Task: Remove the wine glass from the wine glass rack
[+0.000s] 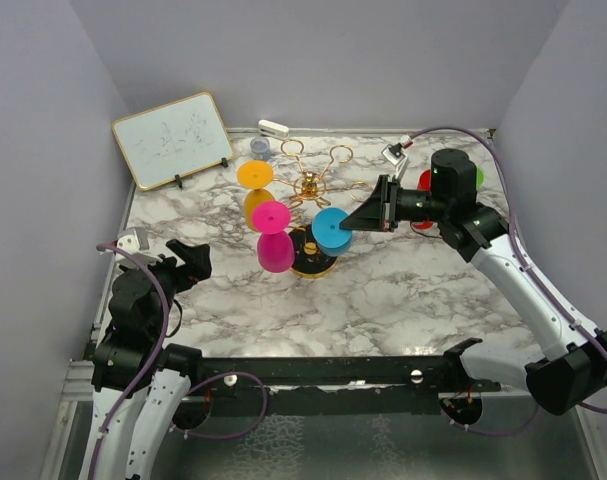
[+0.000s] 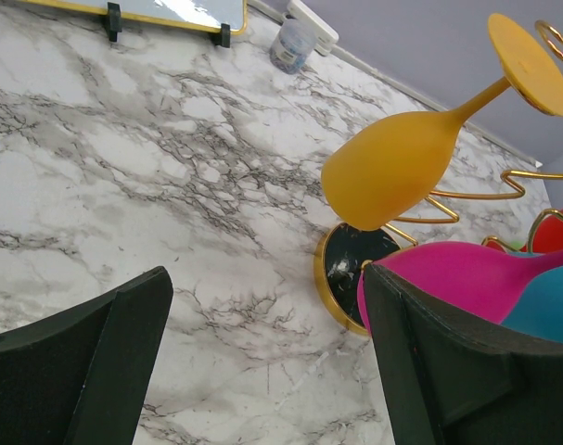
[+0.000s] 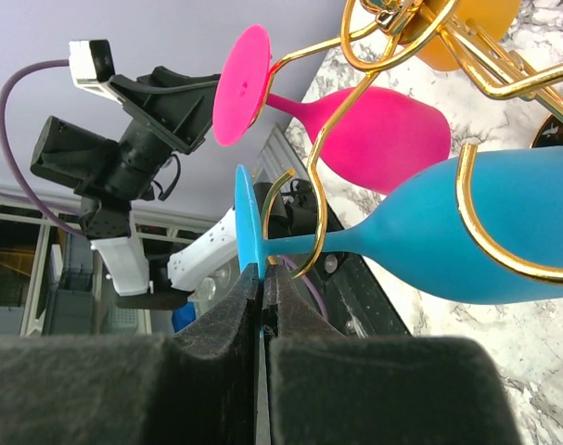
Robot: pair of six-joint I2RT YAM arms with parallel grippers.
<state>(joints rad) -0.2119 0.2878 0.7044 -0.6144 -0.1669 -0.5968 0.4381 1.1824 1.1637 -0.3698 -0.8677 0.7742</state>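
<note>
The wine glass rack [image 1: 310,185] stands upright near the middle of the marble worktop [image 1: 413,300], its gold wire arms spreading from a central post above a round black, gold-rimmed base [image 2: 348,264]. Three glasses hang from it upside down, on the side facing the arms. The blue wine glass [image 3: 504,232] hangs by its stem in a ring-ended arm on the rack's near-right side, foot pointing up, bowl next to the pink wine glass [image 3: 383,125]. The pink glass occupies the neighbouring arm to the left. The orange wine glass [image 2: 392,171] hangs further left and back, its bowl above the base. The right gripper [image 3: 261,278] is level with the blue glass's foot, fingers pressed together with only a thin slit between them. Its tips meet the lower rim of that foot; whether the rim is pinched between them cannot be determined. The left gripper [image 2: 267,278] hangs over the near-left worktop, well apart from the rack, fingers spread wide and holding nothing. A small whiteboard [image 1: 173,138] leans on its stand at the far-left corner. A small pale cup [image 1: 260,148] and a white block [image 1: 273,128] sit beside it along the far edge. Red [image 1: 423,182] and green [image 1: 478,177] objects show partly behind the right arm; their nature cannot be determined.
</note>
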